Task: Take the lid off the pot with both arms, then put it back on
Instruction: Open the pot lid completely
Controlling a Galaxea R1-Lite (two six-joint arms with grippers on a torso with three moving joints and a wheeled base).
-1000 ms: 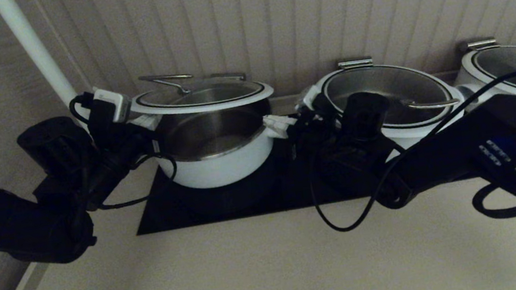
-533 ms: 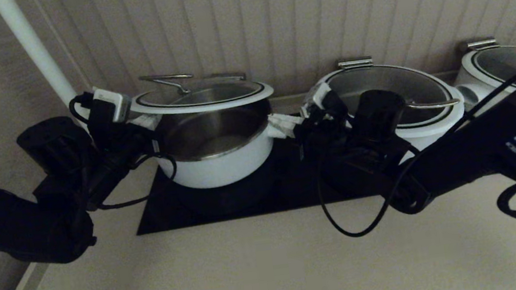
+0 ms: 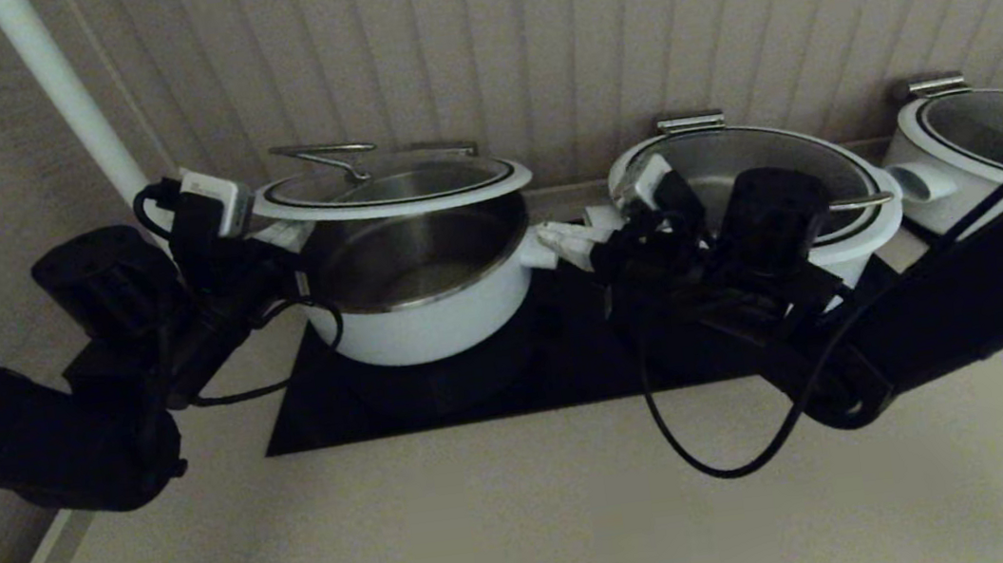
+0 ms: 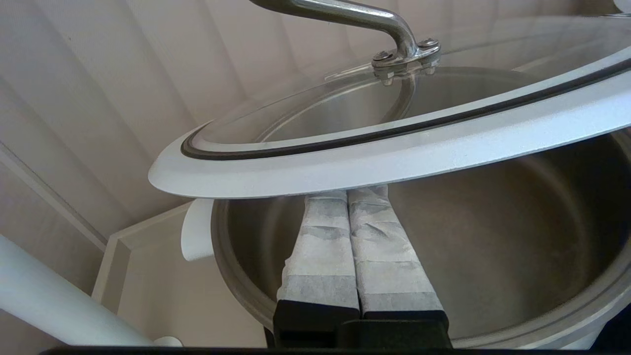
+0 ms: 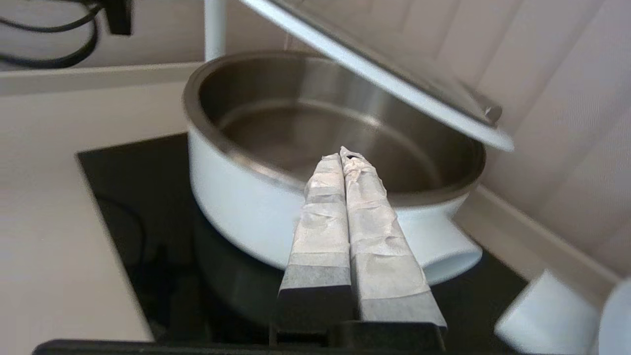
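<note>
Just ahead of your right gripper (image 5: 343, 157) sits the pot (image 3: 423, 305) on its black mat (image 3: 513, 371) — the fingers are pressed flat together, gripping nothing, tips over the pot's near rim by its stubby side handle (image 5: 446, 251). Above and beyond those tips the lid (image 3: 391, 185) hangs tilted, front edge raised clear of the steel rim, rear edge at the hinge. Across the pot, your left gripper (image 4: 355, 193) has its fingers (image 4: 325, 246) closed side by side too, wedged under the lid's white rim and propping it from beneath. Past the left tips you see the wire handle (image 4: 345, 12). Behind your right arm stands a second lidded pot (image 3: 796, 188), and further off a third (image 3: 991, 140).
</note>
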